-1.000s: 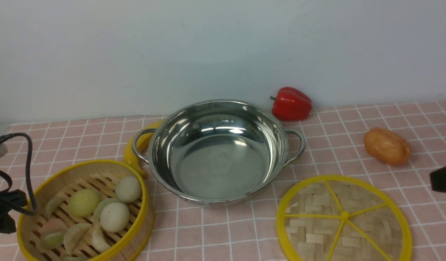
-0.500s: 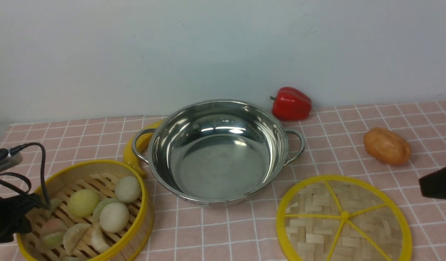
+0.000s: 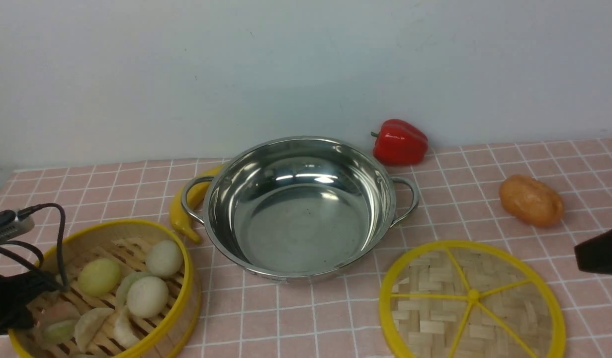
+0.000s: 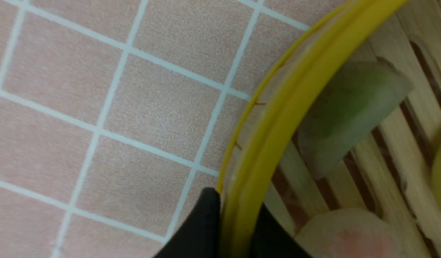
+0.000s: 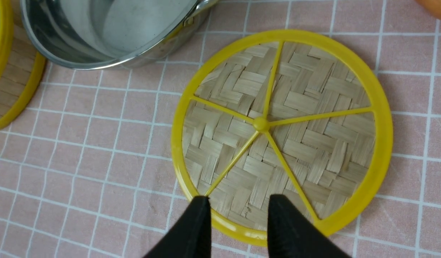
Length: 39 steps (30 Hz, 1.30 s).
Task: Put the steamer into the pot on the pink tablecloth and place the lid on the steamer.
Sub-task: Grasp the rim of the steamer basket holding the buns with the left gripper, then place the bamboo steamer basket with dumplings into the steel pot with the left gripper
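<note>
Front view, pot taken as clock centre.

The wide shiny stainless-steel pot [image 3: 296, 219] is seen standing on the pink white-checked tablecloth [image 3: 460, 209], its bowl bare. The round yellow-rimmed bamboo steamer [image 3: 189, 278] is placed on the cloth at 8 o'clock, near the pot, and is loaded with pale buns [image 3: 146, 297] and dumplings. The flat woven-bamboo lid with yellow rim and spokes [image 3: 472, 298] is laid flat at 4 o'clock.

The left gripper [image 4: 236, 215] is seen at 9 o'clock of the steamer, clamped on the yellow rim, one black finger outside the wall and one inside.

The right gripper [image 5: 240, 200] is held over the lid's rim at about 3 o'clock of the lid, its fingers apart and nothing between them.

A yellow banana [image 3: 179, 214] is noted at 9 o'clock just beside the pot's handle, a red bell pepper [image 3: 399, 141] at 1 o'clock, an orange lumpy vegetable [image 3: 532, 200] at 3 o'clock.
</note>
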Each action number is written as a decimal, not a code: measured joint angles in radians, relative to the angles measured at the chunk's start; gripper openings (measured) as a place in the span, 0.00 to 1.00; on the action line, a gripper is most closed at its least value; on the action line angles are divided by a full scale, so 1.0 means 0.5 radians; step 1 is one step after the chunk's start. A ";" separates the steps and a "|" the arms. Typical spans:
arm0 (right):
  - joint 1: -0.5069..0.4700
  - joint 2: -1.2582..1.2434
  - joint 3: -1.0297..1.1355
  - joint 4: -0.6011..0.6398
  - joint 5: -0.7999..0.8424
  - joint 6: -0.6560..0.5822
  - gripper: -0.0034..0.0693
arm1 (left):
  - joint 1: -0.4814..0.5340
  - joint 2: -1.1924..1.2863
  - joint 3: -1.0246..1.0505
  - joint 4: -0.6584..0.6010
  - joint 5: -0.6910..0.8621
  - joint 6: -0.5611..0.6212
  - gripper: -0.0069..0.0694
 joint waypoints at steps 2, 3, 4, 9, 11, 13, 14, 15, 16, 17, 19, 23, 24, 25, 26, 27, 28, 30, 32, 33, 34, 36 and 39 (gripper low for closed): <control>0.000 0.000 0.000 0.000 0.017 0.000 0.38 | 0.000 -0.072 -0.102 0.058 0.132 0.000 0.14; 0.000 0.000 0.000 0.000 0.021 0.000 0.38 | 0.000 -0.078 -0.102 0.063 0.146 0.000 0.14; 0.000 0.000 0.000 0.000 0.037 0.000 0.38 | 0.000 -0.129 -0.206 0.096 0.252 0.000 0.14; 0.000 0.000 0.000 0.000 0.060 0.000 0.38 | 0.000 -0.200 -0.610 0.166 0.635 0.000 0.14; 0.000 0.000 0.000 0.000 0.060 0.000 0.38 | -0.009 -0.200 -0.763 0.149 0.797 0.006 0.14; 0.000 0.000 0.000 0.000 0.063 0.000 0.38 | -0.069 -0.193 -0.926 0.128 0.893 0.028 0.14; 0.000 0.000 0.000 0.000 0.063 0.000 0.38 | -0.069 -0.189 -0.942 0.125 0.893 0.031 0.14; 0.000 0.000 0.000 0.000 0.063 0.000 0.38 | -0.140 -0.176 -1.035 0.117 0.917 0.037 0.14; 0.000 0.000 0.000 0.002 0.064 0.000 0.38 | -0.289 -0.124 -1.173 0.104 0.941 0.033 0.14; 0.000 0.000 0.000 0.002 0.064 0.000 0.38 | -0.308 -0.124 -1.188 0.101 0.943 0.030 0.14; 0.000 0.000 0.000 0.002 0.064 0.000 0.38 | -0.557 -0.011 -1.357 0.080 0.960 -0.011 0.14; 0.000 0.000 0.000 0.002 0.097 0.035 0.38 | -0.937 0.263 -1.594 0.105 0.998 -0.130 0.14; 0.000 0.000 0.000 0.002 0.107 0.039 0.38 | -1.007 0.328 -1.663 0.130 1.004 -0.172 0.14; 0.000 0.000 0.000 0.002 0.111 0.041 0.38 | -1.070 0.412 -1.719 0.160 1.006 -0.201 0.14; 0.000 0.000 0.000 0.002 0.111 0.045 0.38 | -1.155 0.493 -1.804 0.214 1.008 -0.238 0.14; 0.000 0.000 0.000 0.002 0.113 0.045 0.38 | -1.227 0.604 -1.874 0.278 1.011 -0.269 0.14; 0.000 0.000 0.000 0.002 0.112 0.045 0.38 | -1.268 0.649 -1.945 0.327 1.019 -0.292 0.14; 0.000 0.000 0.000 0.002 0.113 0.045 0.38 | -1.340 0.786 -2.061 0.441 1.048 -0.346 0.14; 0.000 0.000 0.000 0.002 0.115 0.045 0.38 | -1.375 0.856 -2.128 0.516 1.061 -0.385 0.14; 0.000 0.000 0.000 0.002 0.118 0.045 0.38 | -1.391 0.929 -2.196 0.560 1.074 -0.412 0.14; 0.000 0.000 0.000 0.002 0.122 0.045 0.38 | -1.393 0.972 -2.235 0.572 1.075 -0.425 0.14; 0.000 0.000 0.000 0.002 0.127 0.045 0.38 | -1.393 1.044 -2.292 0.576 1.075 -0.440 0.14; 0.000 0.000 0.000 0.002 0.131 0.045 0.38 | -1.393 1.122 -2.327 0.580 1.075 -0.440 0.14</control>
